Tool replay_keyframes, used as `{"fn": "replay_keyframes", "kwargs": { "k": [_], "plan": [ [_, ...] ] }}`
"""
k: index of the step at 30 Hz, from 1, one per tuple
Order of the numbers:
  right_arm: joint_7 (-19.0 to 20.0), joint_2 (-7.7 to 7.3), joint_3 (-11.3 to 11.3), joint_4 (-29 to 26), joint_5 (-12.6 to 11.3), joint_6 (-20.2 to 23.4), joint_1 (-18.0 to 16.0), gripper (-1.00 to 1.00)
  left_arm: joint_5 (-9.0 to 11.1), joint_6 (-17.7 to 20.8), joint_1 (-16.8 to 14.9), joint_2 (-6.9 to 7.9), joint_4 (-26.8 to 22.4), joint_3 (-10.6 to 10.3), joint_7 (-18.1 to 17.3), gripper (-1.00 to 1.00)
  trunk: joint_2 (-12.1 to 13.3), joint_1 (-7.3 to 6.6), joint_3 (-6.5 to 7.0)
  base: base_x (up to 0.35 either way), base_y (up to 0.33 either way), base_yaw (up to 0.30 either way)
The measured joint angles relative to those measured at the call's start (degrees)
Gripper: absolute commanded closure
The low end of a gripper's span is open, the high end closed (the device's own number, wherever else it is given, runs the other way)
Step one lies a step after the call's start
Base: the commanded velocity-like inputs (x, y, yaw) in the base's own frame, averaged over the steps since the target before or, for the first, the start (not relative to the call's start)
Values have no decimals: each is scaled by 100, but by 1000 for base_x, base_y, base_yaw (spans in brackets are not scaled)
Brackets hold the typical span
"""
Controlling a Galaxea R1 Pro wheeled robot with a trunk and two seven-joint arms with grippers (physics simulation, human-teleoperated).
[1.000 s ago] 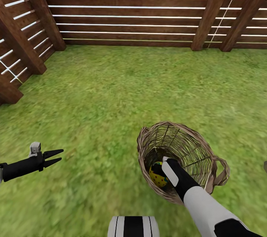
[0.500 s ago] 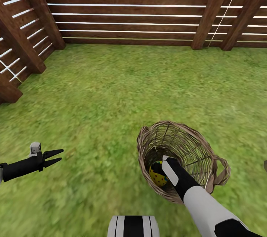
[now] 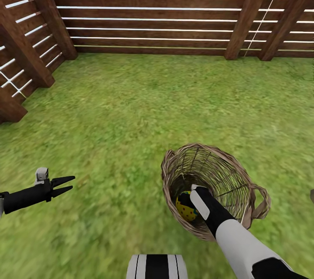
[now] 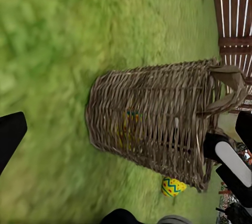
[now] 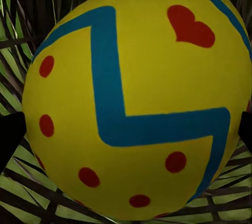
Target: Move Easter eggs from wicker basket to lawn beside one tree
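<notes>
My left gripper (image 3: 65,185) hangs over bare lawn (image 3: 131,108) at the left of the head view, fingers parted, nothing between them, well apart from the wicker basket (image 3: 244,170). The basket stands upright on the grass, mouth up, loop handle on its right side; the dark slat fence (image 3: 152,12) runs behind. One Easter egg (image 3: 185,209) sits low inside the basket against the near-left wall, yellow with red dots. My right arm reaches down into the basket, and the right gripper (image 3: 192,202) is right at that egg; from the head view the arm hides the fingertips. In the right wrist view the egg (image 5: 136,98) is huge and centred, a dark fingertip (image 5: 10,137) at either edge of it, so the egg lies between the fingers; whether they actually clamp it I cannot tell. Blue zigzag band runs across it, a red heart near one end; its long axis I can't call. Left wrist view: basket wall (image 4: 157,113) with egg colour through the weave, and a second egg (image 4: 172,186) on the grass beyond the basket, showing past its rim end.
</notes>
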Motion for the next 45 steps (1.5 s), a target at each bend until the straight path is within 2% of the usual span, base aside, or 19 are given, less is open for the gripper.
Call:
{"fn": "replay_keyframes", "kwargs": {
  "k": [4,26,36,45],
  "plan": [
    [0,0,0,-1,3,6,-1,100,0,0,0,0,2,0,0,-100,0,0,0,0,0,0],
    [34,-79,-10,-40,-33,14,11,100,-2,1,0,-9,6,-7,8,-100,30,-56,487,0,0,0],
    [5,-89,-64,-102,-34,274,11,100,-15,1,-9,-17,6,-56,9,-100,43,-81,708,-57,0,0],
    [-5,-116,-73,-213,-34,305,-31,100,-15,1,-9,-28,6,-62,9,-100,55,-105,908,-27,0,0]
  ]
}}
